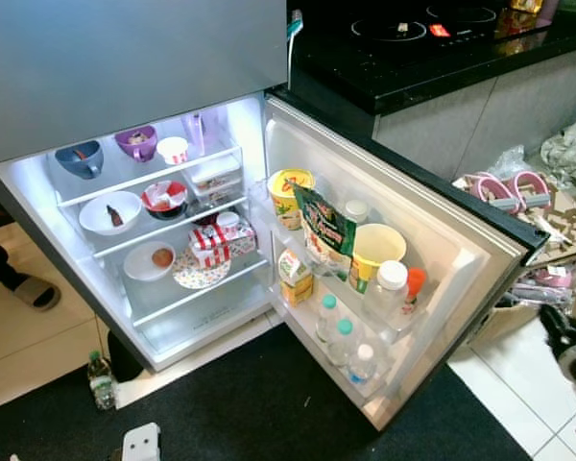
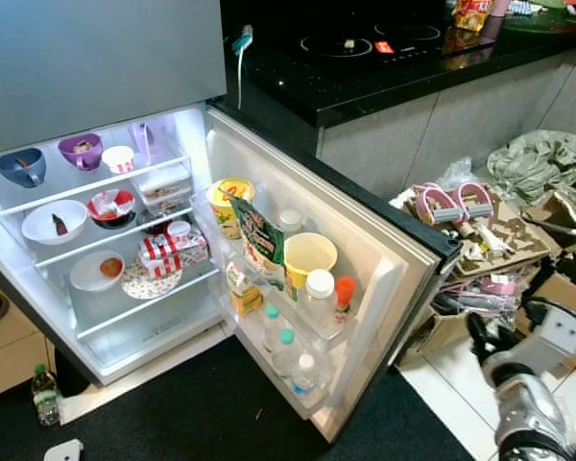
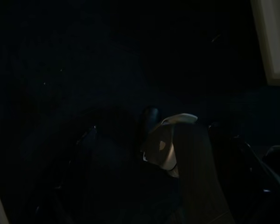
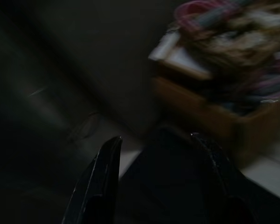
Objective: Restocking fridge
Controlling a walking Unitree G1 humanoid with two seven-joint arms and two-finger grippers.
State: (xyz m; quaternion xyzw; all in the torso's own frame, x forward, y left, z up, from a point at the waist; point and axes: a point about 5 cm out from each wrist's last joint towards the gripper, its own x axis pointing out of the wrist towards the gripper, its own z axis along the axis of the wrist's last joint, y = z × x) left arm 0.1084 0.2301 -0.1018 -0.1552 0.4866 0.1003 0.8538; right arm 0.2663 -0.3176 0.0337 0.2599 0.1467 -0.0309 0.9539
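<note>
The fridge's lower door stands wide open. Its lit shelves hold a blue bowl, a purple bowl, a white bowl, a plate and a red-and-white box. The door bins carry a yellow tub, a green bag, a yellow cup, a carton and several water bottles. My right gripper hangs low to the right of the door, open and holding nothing; its silver arm is at the lower right. The left wrist view is very dark.
A small water bottle stands on the floor by the fridge's left corner. A black mat lies in front. Cardboard boxes with clutter crowd the right. A black cooktop counter runs behind the door. A sandalled foot is at far left.
</note>
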